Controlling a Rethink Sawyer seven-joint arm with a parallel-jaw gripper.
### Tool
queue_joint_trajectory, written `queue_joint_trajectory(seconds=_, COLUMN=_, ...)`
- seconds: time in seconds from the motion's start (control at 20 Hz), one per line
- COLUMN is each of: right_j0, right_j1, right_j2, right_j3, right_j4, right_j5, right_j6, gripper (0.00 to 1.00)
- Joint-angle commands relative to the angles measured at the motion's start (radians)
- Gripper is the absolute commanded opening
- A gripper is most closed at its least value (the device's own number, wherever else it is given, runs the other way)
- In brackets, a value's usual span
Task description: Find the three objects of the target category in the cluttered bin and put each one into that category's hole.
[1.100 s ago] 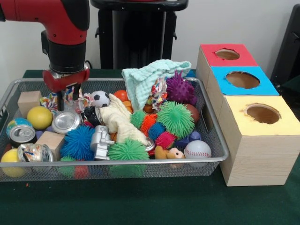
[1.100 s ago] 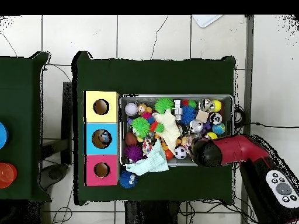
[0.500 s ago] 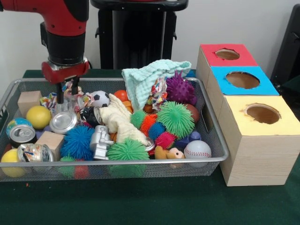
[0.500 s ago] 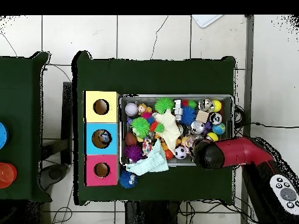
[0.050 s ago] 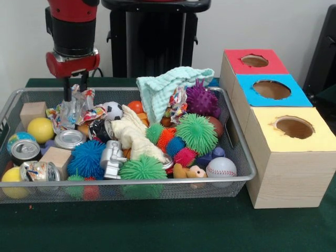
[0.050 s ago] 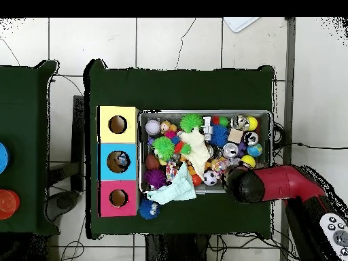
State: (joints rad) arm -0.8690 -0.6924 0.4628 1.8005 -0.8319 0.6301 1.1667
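My gripper point(image 5: 75, 93) hangs over the far left part of the wire bin point(image 5: 157, 182), open around the top of a crumpled colourful wrapper point(image 5: 71, 113). The wrapper stands up between the fingers, its lower end still among the clutter beside a soccer ball point(image 5: 111, 110). Below it lies a silver can point(image 5: 69, 139). Two more cans point(image 5: 24, 150) point(image 5: 39, 170) sit at the bin's left front. To the right stand the boxes with a red hole point(image 5: 254, 60), a blue hole point(image 5: 272, 89) and a yellow hole point(image 5: 294, 127). In the overhead view the red arm point(image 6: 262, 185) covers the gripper.
The bin also holds spiky balls point(image 5: 197, 132), a teal cloth point(image 5: 168, 84), a cream glove point(image 5: 131, 134), wooden blocks point(image 5: 32, 112), a yellow ball point(image 5: 42, 129), a baseball point(image 5: 221, 167) and a silver robot toy point(image 5: 113, 158). A blue toy point(image 6: 149, 209) lies outside the bin.
The gripper has risen, the wrapper coming up with it. The silver can beneath has shifted slightly.
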Motion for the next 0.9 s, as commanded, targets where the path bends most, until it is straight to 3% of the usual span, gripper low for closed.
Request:
queue_joint_trajectory(seconds=0.05, right_j0=0.025, right_j1=-0.017, right_j2=-0.025, right_j3=0.044, right_j4=0.039, right_j5=0.111, right_j6=0.018, gripper=0.00)
queue_joint_trajectory(seconds=0.35, right_j0=0.085, right_j1=-0.013, right_j2=-0.028, right_j3=0.020, right_j4=0.077, right_j5=0.142, right_j6=0.040, gripper=0.00)
queue_joint_trajectory(seconds=0.6, right_j0=0.109, right_j1=-0.039, right_j2=-0.038, right_j3=0.044, right_j4=0.114, right_j5=0.147, right_j6=0.051, gripper=0.00)
queue_joint_trajectory(seconds=0.7, right_j0=0.137, right_j1=-0.099, right_j2=-0.051, right_j3=0.093, right_j4=0.140, right_j5=0.141, right_j6=0.093, gripper=0.00)
queue_joint_trajectory(seconds=0.9, right_j0=0.265, right_j1=-0.255, right_j2=-0.108, right_j3=0.221, right_j4=0.248, right_j5=0.178, right_j6=0.245, gripper=0.00)
